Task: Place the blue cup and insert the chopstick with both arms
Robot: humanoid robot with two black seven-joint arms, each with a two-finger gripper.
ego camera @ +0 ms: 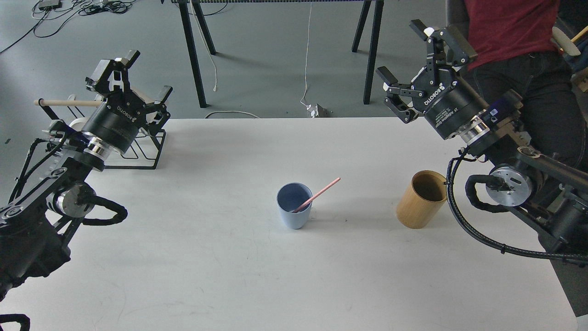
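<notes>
At upper left, the left black two-finger gripper [131, 76] is spread wide, empty; at upper right, the right black two-finger gripper [415, 53] likewise. The thin pink chopstick [317, 195] leans in the light-blue plastic cup [294, 212] at centre.

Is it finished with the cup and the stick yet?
Looks finished. The blue cup stands upright mid-table with the pink stick leaning inside. Nothing is in hand: left claw and right claw are both open, raised clear. Nothing seems left.
</notes>
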